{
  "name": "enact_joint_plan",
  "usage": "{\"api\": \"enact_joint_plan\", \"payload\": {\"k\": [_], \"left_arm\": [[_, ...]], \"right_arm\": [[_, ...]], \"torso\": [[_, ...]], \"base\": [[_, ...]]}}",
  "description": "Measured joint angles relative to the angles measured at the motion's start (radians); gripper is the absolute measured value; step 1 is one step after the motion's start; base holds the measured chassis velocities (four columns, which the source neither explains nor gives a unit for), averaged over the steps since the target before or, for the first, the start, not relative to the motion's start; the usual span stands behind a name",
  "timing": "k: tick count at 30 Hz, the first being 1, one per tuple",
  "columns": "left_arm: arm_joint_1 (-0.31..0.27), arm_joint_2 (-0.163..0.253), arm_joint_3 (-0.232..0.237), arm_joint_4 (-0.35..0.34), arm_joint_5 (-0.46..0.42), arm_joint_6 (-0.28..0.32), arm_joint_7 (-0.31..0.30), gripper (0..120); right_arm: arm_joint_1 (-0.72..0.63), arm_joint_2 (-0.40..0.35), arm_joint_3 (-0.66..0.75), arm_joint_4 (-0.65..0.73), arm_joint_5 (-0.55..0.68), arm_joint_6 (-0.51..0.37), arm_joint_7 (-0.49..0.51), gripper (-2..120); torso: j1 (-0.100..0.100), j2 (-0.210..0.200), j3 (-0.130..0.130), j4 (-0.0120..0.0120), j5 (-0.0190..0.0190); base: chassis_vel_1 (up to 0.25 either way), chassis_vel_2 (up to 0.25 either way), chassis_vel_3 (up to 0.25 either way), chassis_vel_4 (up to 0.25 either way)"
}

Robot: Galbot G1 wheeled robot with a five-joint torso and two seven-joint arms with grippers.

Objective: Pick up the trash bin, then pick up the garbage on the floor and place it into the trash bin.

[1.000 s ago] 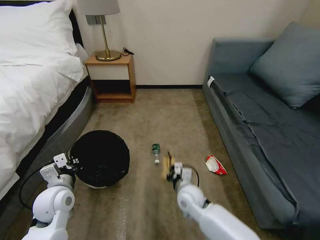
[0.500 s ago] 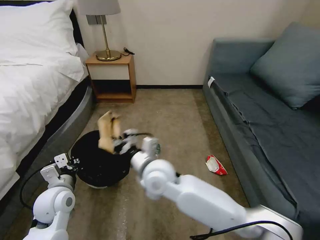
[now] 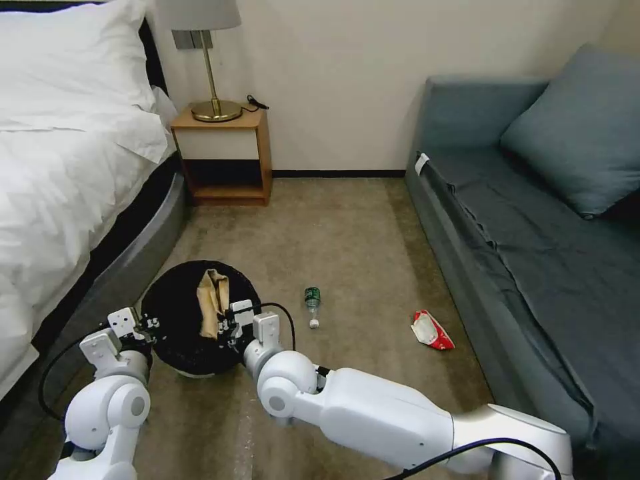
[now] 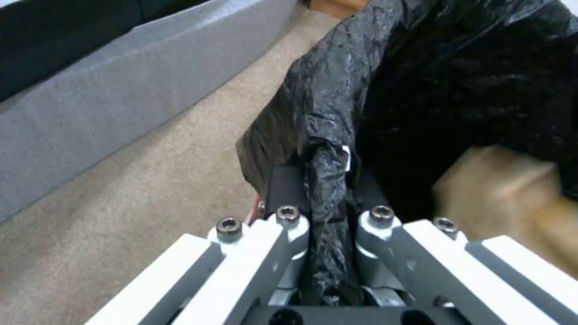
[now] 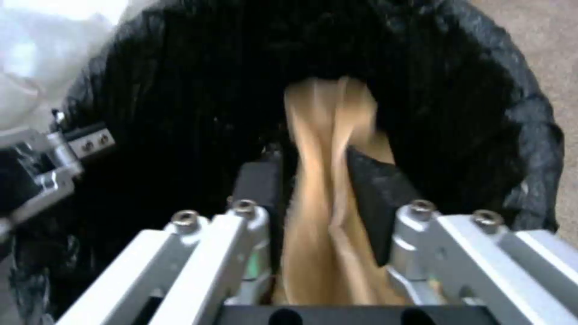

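Reaching across from the right in the head view, the right arm bends low over the carpet and brings the right gripper [image 3: 225, 325] above the trash bin [image 3: 175, 320], its fingers opening to release the tan cardboard piece [image 3: 213, 301], which hangs folded over the bin's black-lined mouth. The left gripper [image 3: 148, 327] sits at the bin's near-left rim. Farther right on the floor lie the clear bottle [image 3: 312, 305] and the red-and-white wrapper [image 3: 431, 331], well apart. In the left wrist view, the left gripper [image 4: 330, 180] pinches the crinkled, glossy black bag at the rim. In the right wrist view, the dark pads [image 5: 376, 192] open to release the creased cardboard, inside the round bin opening.
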Motion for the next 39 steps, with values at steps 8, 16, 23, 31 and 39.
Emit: {"api": "enact_joint_plan", "payload": {"k": [8,16,23,31,39], "left_arm": [[-0.005,-0.003,0.003,0.005,0.003,0.0,0.0,4],[-0.009,-0.001,0.003,0.012,0.002,0.0,0.0,4],[-0.012,0.003,-0.003,0.006,-0.009,0.001,0.0,4],[-0.012,-0.012,-0.011,-0.004,-0.012,-0.002,0.001,4],[-0.01,-0.019,-0.008,-0.004,-0.01,-0.009,0.003,4]], "right_arm": [[-0.01,-0.002,0.059,0.04,-0.022,0.002,-0.013,56],[-0.032,-0.056,0.213,0.159,-0.09,0.022,-0.074,87],[-0.173,-0.276,0.406,0.287,-0.324,0.104,-0.214,99],[-0.502,-0.438,0.656,0.413,-0.555,0.272,-0.304,100],[-0.793,-0.425,0.882,0.452,-0.715,0.357,-0.342,100]], "torso": [[0.0,0.0,0.0,0.0001,0.0],[0.0,0.0,0.0,0.0002,0.0001],[0.0,0.0,0.0,0.0,0.0005],[0.0,0.0,0.0,0.0,0.0004],[0.0,0.0,0.0,-0.0001,0.0001]], "base": [[0.0,0.0,0.0,0.0],[0.0,0.0,0.0,0.0],[0.0,0.0,0.0,0.0],[0.0,0.0,0.0,0.0],[0.0,0.0,0.0,0.0]]}}
